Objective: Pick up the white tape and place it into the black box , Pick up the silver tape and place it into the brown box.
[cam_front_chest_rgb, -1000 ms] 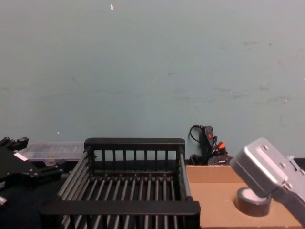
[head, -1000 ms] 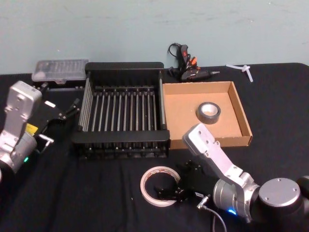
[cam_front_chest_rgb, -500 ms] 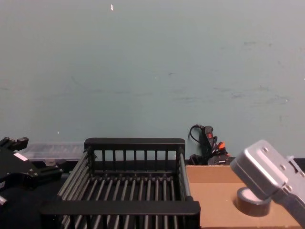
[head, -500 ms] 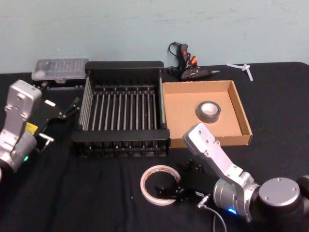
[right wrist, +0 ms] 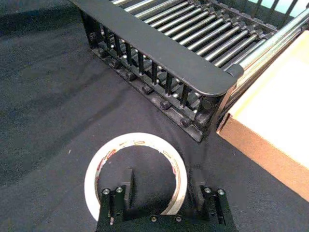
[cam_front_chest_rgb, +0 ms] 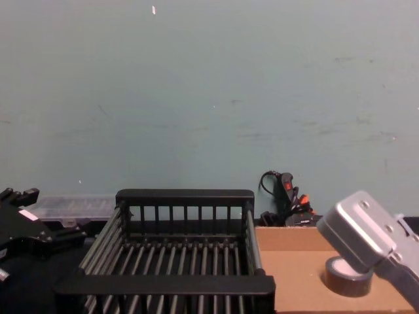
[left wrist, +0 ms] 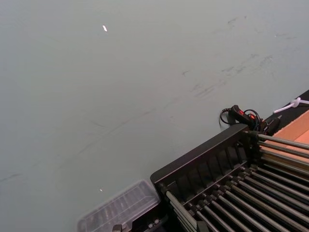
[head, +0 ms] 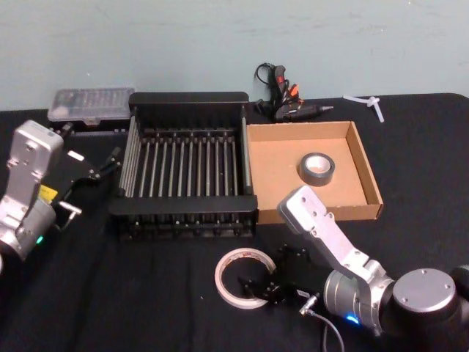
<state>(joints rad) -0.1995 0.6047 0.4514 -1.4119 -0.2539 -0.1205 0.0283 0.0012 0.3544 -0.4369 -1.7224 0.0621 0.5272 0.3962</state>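
Head view: the right gripper [head: 258, 287] straddles the 3 o'clock wall of the thin cream-white tape ring [head: 244, 279], jaws wide, one finger [right wrist: 127, 182] inside it. It lies at 6 o'clock of the black slatted plastic crate [head: 185, 207]. Left gripper [head: 101, 169] idles at 9 o'clock; its jaws are wide open.

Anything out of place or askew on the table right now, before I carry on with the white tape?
Nothing stands out. The silver tape lies flat in the brown box, the black box sits square and empty, and the white tape lies flat on the cloth with the right gripper open astride its rim. The left gripper waits beside the black box.
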